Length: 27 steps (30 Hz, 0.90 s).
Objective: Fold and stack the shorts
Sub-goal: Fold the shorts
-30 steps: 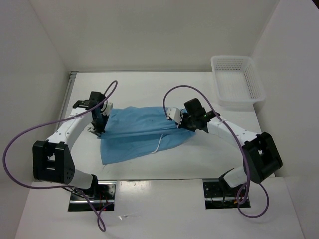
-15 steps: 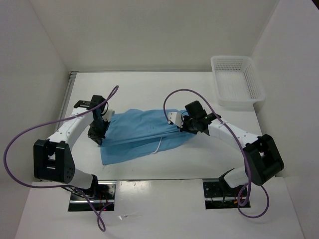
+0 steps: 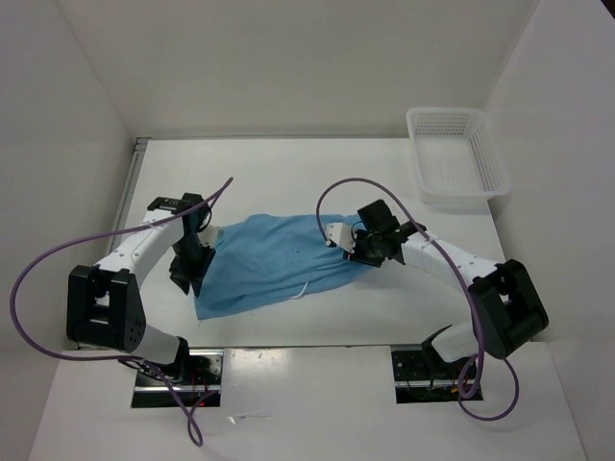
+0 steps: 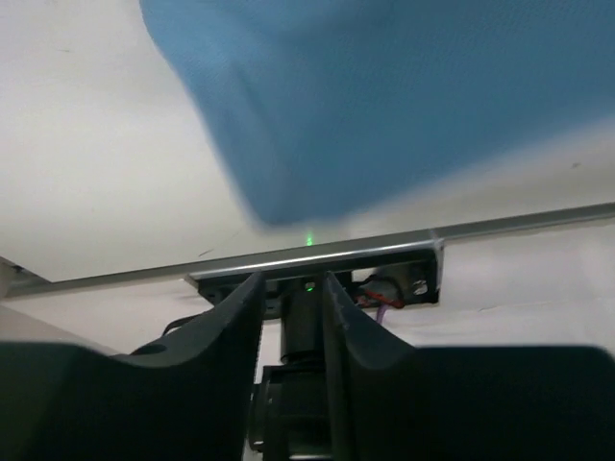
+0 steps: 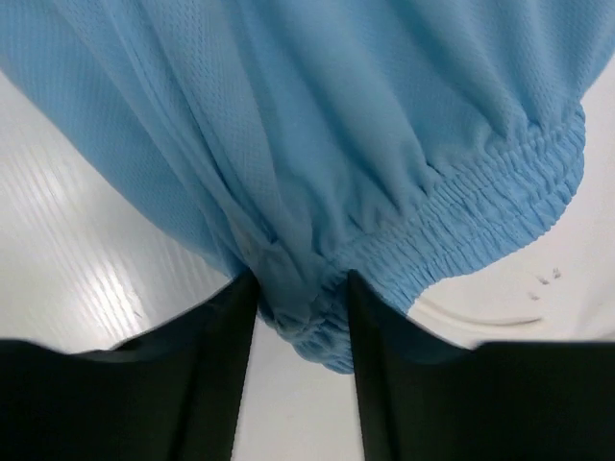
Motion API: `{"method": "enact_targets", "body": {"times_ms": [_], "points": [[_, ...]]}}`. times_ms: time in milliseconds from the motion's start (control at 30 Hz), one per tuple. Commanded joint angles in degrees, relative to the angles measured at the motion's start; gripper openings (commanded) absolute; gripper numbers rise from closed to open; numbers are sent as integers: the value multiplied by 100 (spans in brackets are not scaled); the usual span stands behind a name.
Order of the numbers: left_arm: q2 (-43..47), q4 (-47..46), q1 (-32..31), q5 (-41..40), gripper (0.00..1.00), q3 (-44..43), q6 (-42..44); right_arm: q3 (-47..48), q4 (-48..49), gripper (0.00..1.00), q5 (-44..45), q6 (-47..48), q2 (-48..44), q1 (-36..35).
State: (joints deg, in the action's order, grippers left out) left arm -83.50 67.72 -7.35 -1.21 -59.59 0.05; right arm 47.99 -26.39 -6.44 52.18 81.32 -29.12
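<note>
The light blue shorts (image 3: pixel 274 259) lie folded over on the table between my two arms, with the white drawstring (image 3: pixel 303 286) peeking out at their near edge. My left gripper (image 3: pixel 192 274) hangs at the shorts' left edge. In the left wrist view that gripper (image 4: pixel 293 293) is open with nothing between its fingers, and the shorts (image 4: pixel 384 96) are a blur above it. My right gripper (image 3: pixel 349 247) is at the shorts' right end. In the right wrist view it (image 5: pixel 300 317) stands open, with a bunch of the elastic waistband (image 5: pixel 480 206) still lying between its fingers.
A white mesh basket (image 3: pixel 456 154) stands at the back right corner. White walls close in the table on the left, back and right. Purple cables loop over both arms. The arm bases sit at the near edge.
Both grippers have opened from shut. The left gripper has let go of the shorts' edge and moved nearer. The fabric has settled flatter on the table.
</note>
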Motion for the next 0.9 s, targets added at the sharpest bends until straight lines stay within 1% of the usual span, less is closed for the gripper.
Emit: {"method": "enact_targets", "body": {"times_ms": [0, 33, 67, 100, 133, 167, 200, 233, 267, 300, 333, 367, 400, 433, 467, 500, 533, 567, 633, 733, 867], "points": [[-60, 373, 6, -63, 43, 27, -5, -70, -305, 52, 46, 99, -274, -23], [-61, 373, 6, -63, 47, -78, -5, -122, -305, 74, 46, 160, -274, -23], [-61, 434, 6, -63, 61, -174, -5, -123, -305, 79, 116, 161, -274, -23], [-61, 487, 6, -63, 67, -271, -5, -123, -305, 81, 186, 91, -344, -23], [-61, 487, 6, -63, 70, -385, -5, -45, -305, 83, 187, 12, -345, -23], [-113, 226, 163, -194, 70, -647, -5, 8, -236, 83, 187, -102, -345, -23], [-113, 41, 269, -369, 70, -815, -5, 166, -139, 83, 187, -425, -406, -23], [-261, -187, 391, -467, 70, -956, -5, 245, -138, 83, 39, -602, -406, -23], [-332, -711, 619, -520, 70, -1088, -5, 342, -77, 81, -85, -787, -406, -23], [-438, -960, 708, -520, 70, -1324, -5, 543, -77, 79, -216, -997, -406, -23], [-691, -1198, 770, -520, 64, -1449, -5, 641, -77, 76, -348, -1461, -406, -23], [-841, -1574, 771, -390, 61, -1572, -5, 729, -77, 69, -619, -1665, -345, 38], [-991, -1735, 823, -180, 58, -1686, -5, 791, -77, 66, -735, -1824, -345, 38], [-1323, -1997, 823, -64, 54, -1896, -5, 791, -77, 64, -832, -1982, -345, 38], [-1500, -2130, 823, 41, 52, -1976, -5, 791, -129, 61, -911, -1984, -345, 38], [-1667, -2227, 823, 173, 52, -2038, -5, 791, -182, 55, -964, -1984, -293, 38], [-1974, -2394, 745, 174, 50, -2100, -5, 687, -243, 52, -965, -1819, -292, 38], [-2098, -2491, 744, 244, 50, -2161, -5, 555, -244, 50, -843, -1756, -292, 38], [-2344, -2684, 692, 297, 50, -2162, -5, 431, -244, 50, -789, -1476, -292, 38], [-2538, -2685, 630, 429, 52, -2162, -5, 299, -244, 50, -667, -1369, -239, 38], [-2671, -2685, 630, 377, 52, -2100, -5, 141, -244, 54, -543, -1001, -187, 38]]}}
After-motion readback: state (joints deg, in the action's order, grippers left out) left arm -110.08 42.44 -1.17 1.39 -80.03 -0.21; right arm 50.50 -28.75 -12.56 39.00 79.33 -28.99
